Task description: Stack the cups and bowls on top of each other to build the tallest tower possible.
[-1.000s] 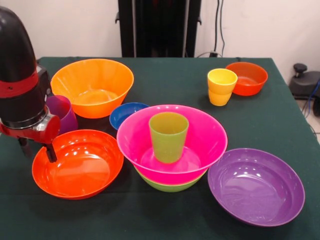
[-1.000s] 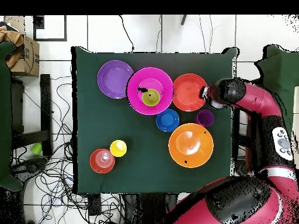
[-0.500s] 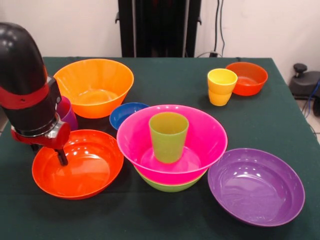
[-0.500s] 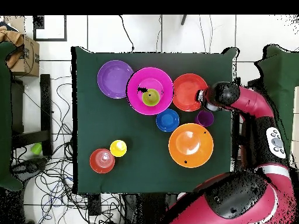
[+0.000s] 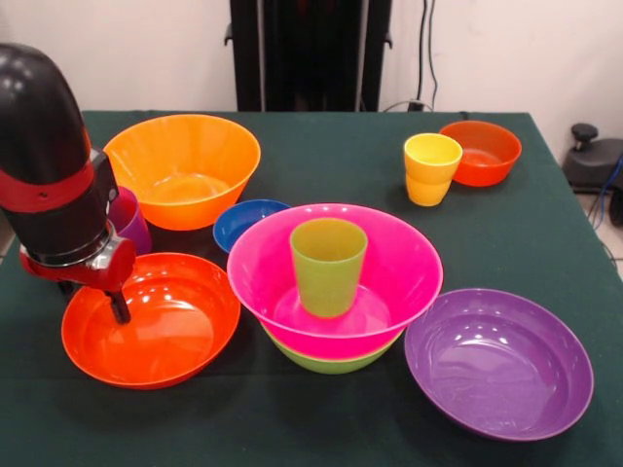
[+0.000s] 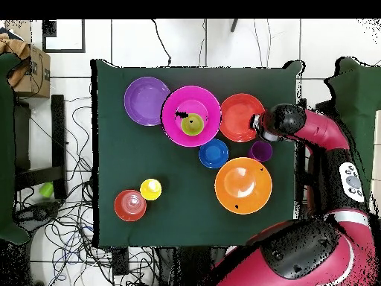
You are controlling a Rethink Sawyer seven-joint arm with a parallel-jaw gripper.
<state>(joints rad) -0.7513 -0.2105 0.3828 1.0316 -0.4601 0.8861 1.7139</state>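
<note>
— Front view first: where is the gripper [image 5: 97, 300]?

— At the left side of the table, low over the large red-orange bowl [image 5: 151, 319]. One dark finger [image 5: 119, 307] dips inside that bowl at its rim; the other sits behind the rim on the outside, mostly hidden. They look apart, straddling the rim, though I cannot tell whether they pinch it.

— And the pile?

— A green cup [image 5: 328, 265] stands upright in the pink bowl [image 5: 336, 275], and the pink bowl nests in a lime green bowl [image 5: 331, 358], of which only the bottom edge shows. That stack is just beside the red-orange bowl, toward the middle of the green table [image 5: 311, 156].

— What else is out?

— A purple bowl [image 5: 498, 362] sits near the stack on its other side. A small blue bowl [image 5: 248, 222] lies behind the pink one, with the large orange bowl [image 5: 181, 169] next to it. A purple cup [image 5: 125, 220] is tucked behind the arm, between the orange and red-orange bowls. Far back, a yellow cup [image 5: 431, 168] stands touching or just beside a small red-orange bowl [image 5: 479, 152].

— Does the overhead view agree?

— Yes: the arm [image 6: 312, 134] reaches in from the table's edge, its end over the rim of the large red-orange bowl.
</note>
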